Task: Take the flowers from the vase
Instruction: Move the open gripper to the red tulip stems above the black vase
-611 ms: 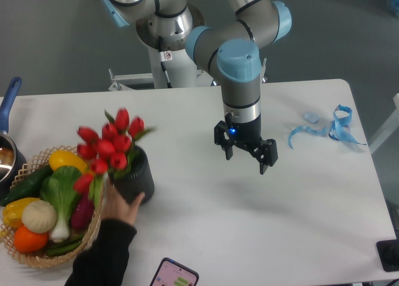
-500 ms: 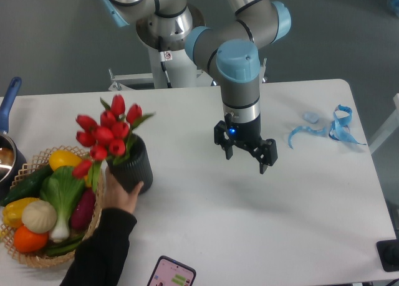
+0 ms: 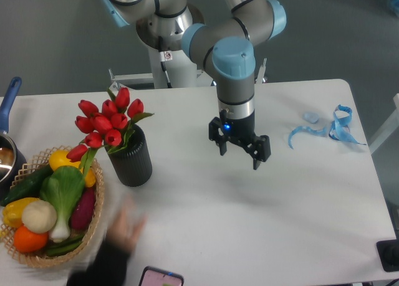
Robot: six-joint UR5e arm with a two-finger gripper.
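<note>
The flowers (image 3: 105,125), a bunch of red tulip buds with green stems and leaves, stand in the vase (image 3: 130,157), a matte black ribbed cylinder standing upright on the white table at the left. One bud droops left over the basket. My gripper (image 3: 238,154) hangs above the table's middle, well to the right of the vase. Its two black fingers are spread apart and hold nothing.
A wicker basket (image 3: 93,233) of colourful vegetables sits at the left edge beside the vase. A person's blurred hand (image 3: 121,232) and a phone (image 3: 160,277) are at the front edge. Blue ribbon (image 3: 330,129) lies at the right. A pot with a blue handle (image 3: 7,105) is at far left.
The person's hand let go of the vase and drew back toward the front edge. The vase now stands upright. My gripper shifted slightly left.
</note>
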